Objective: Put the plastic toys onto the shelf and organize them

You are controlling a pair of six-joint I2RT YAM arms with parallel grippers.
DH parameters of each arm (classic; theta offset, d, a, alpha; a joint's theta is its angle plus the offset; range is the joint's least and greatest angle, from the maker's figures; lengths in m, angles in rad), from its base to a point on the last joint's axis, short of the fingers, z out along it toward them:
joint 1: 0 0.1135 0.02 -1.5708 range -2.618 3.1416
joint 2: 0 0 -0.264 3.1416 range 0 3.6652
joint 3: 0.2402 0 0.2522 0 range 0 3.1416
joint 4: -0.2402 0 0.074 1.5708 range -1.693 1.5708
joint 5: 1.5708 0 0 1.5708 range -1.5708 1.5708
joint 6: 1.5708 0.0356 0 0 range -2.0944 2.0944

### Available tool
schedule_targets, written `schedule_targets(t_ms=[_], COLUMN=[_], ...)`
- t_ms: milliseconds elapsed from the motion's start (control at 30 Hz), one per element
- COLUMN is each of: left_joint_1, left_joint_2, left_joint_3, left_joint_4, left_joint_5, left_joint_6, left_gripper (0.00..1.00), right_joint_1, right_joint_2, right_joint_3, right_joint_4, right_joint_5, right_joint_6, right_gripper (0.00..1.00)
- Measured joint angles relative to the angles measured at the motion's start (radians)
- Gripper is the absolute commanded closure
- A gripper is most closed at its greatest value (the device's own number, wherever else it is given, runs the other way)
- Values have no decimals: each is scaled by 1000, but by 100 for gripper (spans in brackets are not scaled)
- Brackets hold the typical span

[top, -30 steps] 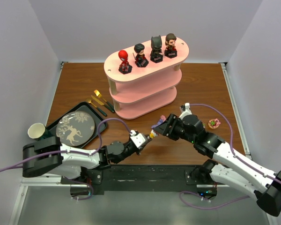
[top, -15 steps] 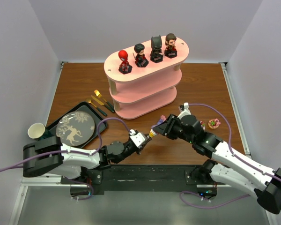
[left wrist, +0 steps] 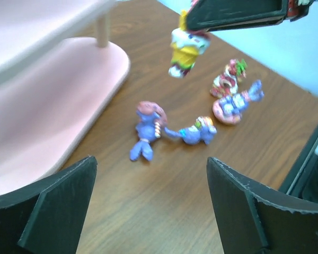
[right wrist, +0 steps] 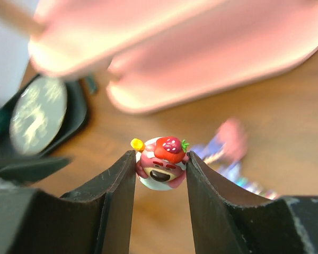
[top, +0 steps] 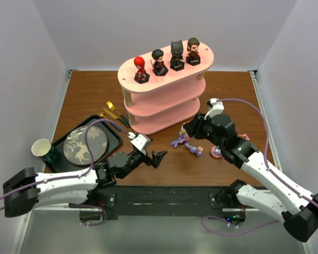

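My right fingers (right wrist: 114,206) grip a strawberry-capped toy (right wrist: 160,164), left fingers (left wrist: 47,211) spread empty; four figures (top: 159,62) on shelf (top: 164,108), ponies (left wrist: 147,127) unshelved on tabletop (top: 90,95).

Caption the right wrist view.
Right pincer grips a strawberry-topped toy above the table, facing the shelf.

Robot lab test cell. Plain pale wall panels (top: 26,63) box in brown wooden tabletop (top: 90,92) on three sides. Two white-and-black robot arms, left arm (top: 63,182) and right arm (top: 273,182), bolted to black base rail (top: 164,194) at near edge; purple cables (top: 233,99) trailing. Staged props: pale pink three-tier shelf (top: 164,114), small plastic toy figurines (top: 176,55), black rectangular tray (top: 114,136).
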Motion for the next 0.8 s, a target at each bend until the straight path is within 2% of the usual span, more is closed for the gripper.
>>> schedule_targets(t_ms=[100, 267, 467, 633, 800], left_joint_1=[58, 222, 430, 530, 590], left_joint_2=[-89, -193, -271, -333, -365], left_joint_3=[72, 188, 308, 337, 329], left_joint_4=[-188, -465, -747, -847, -863], left_joint_5=[6, 45, 102, 101, 98], left_joint_6=[-57, -127, -128, -66, -14], left_gripper=[8, 4, 4, 4, 4], right_joint_1=[-99, -169, -273, -344, -394], right_joint_2=[37, 132, 260, 334, 391], right_joint_3=[53, 130, 222, 274, 297], right_joint_4=[15, 61, 143, 198, 286], right_joint_5=[-27, -71, -180, -272, -356], right_joint_6=[-122, -313, -474, -561, -600], right_gripper=[100, 100, 100, 100, 100])
